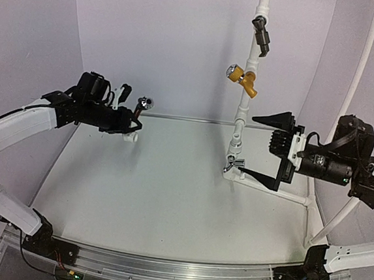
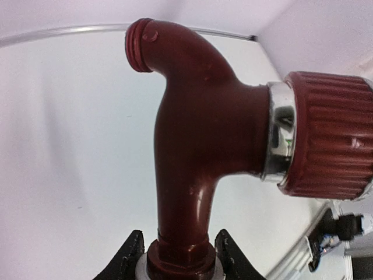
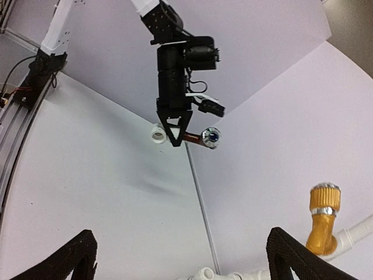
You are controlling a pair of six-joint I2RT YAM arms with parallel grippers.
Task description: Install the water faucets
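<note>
The water faucet (image 2: 192,134) is a dark reddish-brown tap with a ribbed knob. My left gripper (image 2: 180,265) is shut on its base, where a white ring shows. In the top view the left gripper (image 1: 131,117) holds it above the table's far left, knob (image 1: 146,102) pointing right and the white elbow fitting (image 1: 131,136) hanging below. From the right wrist the faucet (image 3: 201,138) and elbow (image 3: 157,135) show far off. My right gripper (image 1: 247,146) is open, empty, its fingertips both to the right of the white pipe stand's (image 1: 240,118) lower part.
A yellow-brass valve (image 1: 243,79) and a dark valve (image 1: 262,36) sit higher on the pipe stand. The stand's base tube (image 1: 287,194) runs along the table at right. A white curved frame tube (image 1: 359,76) rises at the far right. White pipe fittings (image 3: 233,274) lie beyond my right fingers.
</note>
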